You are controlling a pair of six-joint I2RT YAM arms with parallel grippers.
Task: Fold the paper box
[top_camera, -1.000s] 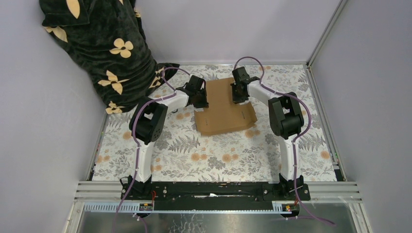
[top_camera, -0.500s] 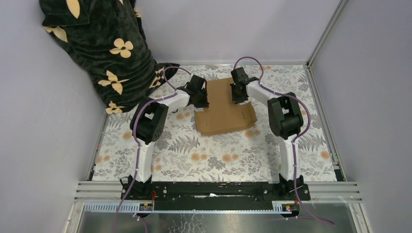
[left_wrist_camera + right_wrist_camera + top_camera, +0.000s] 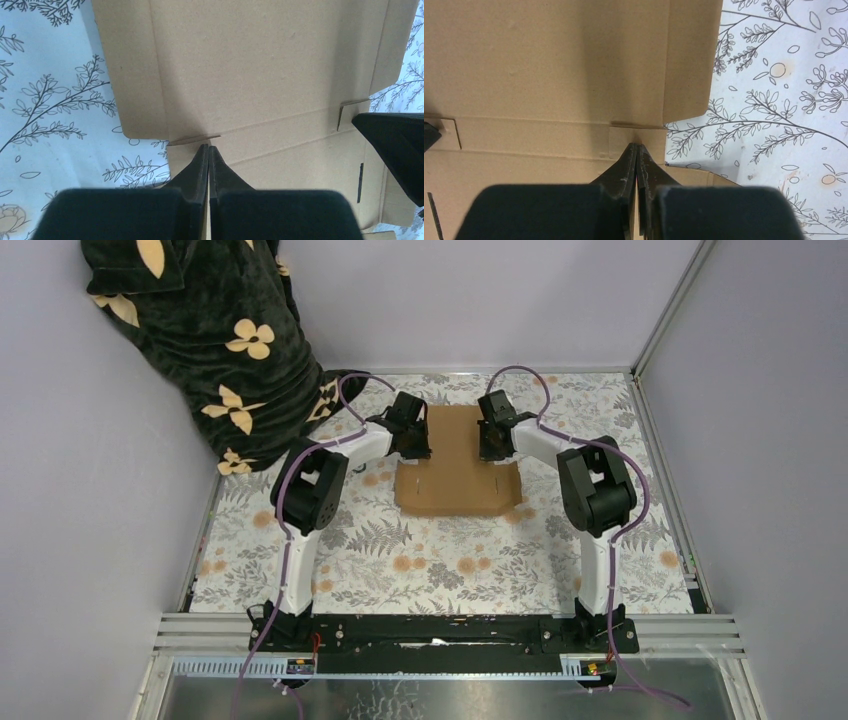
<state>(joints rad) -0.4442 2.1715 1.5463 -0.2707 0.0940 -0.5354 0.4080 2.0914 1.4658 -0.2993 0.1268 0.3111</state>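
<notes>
The paper box (image 3: 455,488) is a flat brown cardboard sheet with creases and slits, lying on the floral cloth at mid-table. My left gripper (image 3: 416,446) is shut, its tips pressed down on the sheet's left side. In the left wrist view the tips (image 3: 208,148) sit just below a short slit by the left flap (image 3: 135,75). My right gripper (image 3: 492,446) is shut too, on the sheet's right side. Its tips (image 3: 637,146) rest on a crease next to the right flap (image 3: 689,60). Neither gripper has anything between its fingers.
A dark garment with yellow flowers (image 3: 215,340) hangs over the back left corner, close to the left arm. Grey walls and an aluminium frame post (image 3: 665,315) bound the table. The floral cloth (image 3: 420,560) lies in front of the box.
The sheet has turned from skewed to square, its near edge now parallel to the table front. Both grippers have shifted slightly with it and stay shut.
</notes>
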